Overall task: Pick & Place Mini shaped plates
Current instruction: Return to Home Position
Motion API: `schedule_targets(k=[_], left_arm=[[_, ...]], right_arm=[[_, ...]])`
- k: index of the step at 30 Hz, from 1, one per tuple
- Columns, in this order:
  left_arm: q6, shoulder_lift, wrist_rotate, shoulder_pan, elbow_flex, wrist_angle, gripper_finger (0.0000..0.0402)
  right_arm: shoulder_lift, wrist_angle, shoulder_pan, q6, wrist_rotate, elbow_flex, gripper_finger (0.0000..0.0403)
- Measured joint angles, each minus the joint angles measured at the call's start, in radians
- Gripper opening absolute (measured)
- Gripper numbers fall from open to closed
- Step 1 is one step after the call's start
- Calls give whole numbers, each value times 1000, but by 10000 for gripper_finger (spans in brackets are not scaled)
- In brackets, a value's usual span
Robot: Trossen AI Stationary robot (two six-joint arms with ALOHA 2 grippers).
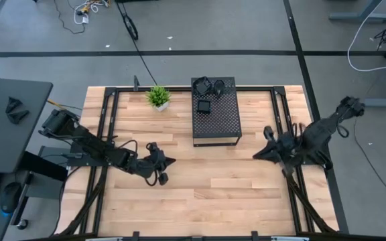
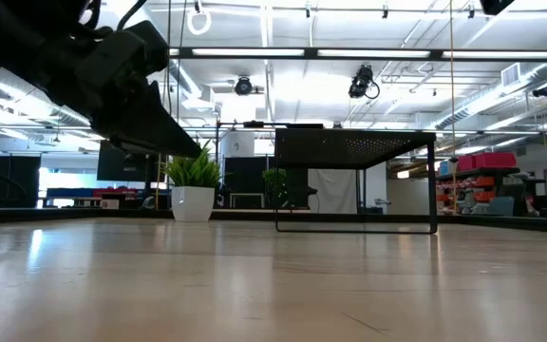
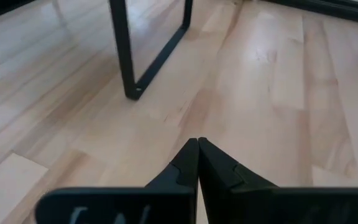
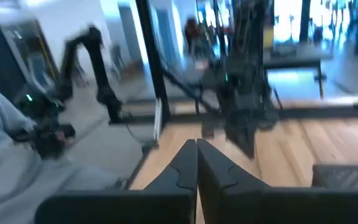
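Several mini shaped plates sit atop the black shelf

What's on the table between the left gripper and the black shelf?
Nothing, just bare table between the left gripper and the shelf, per the high view.

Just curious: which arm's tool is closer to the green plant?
Left. The left tool and the plant are on one side of the black shelf; the right tool is on the other.
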Motion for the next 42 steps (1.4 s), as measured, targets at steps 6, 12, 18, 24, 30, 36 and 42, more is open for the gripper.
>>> schedule_targets(k=[6, 12, 18, 24, 30, 36, 42], left_arm=[[9, 0, 31, 39, 0, 5, 12], [71, -4, 118, 80, 0, 44, 12], [135, -93, 130, 98, 1, 44, 11], [166, -209, 130, 78, 1, 1, 11], [197, -244, 121, 57, 1, -7, 11], [185, -243, 120, 45, 1, -26, 11], [175, -246, 120, 32, 1, -39, 12]], right_arm=[[-155, 106, -217, -70, -229, -152, 4], [-218, 156, -389, -80, -411, -242, 4], [-308, 161, -508, -80, -486, -322, 4], [-496, 119, -561, -53, -503, -410, 4], [-559, 58, -583, -67, -501, -442, 6], [-562, 49, -614, -95, -482, -467, 7], [-562, 129, -644, -74, -482, -566, 8]])
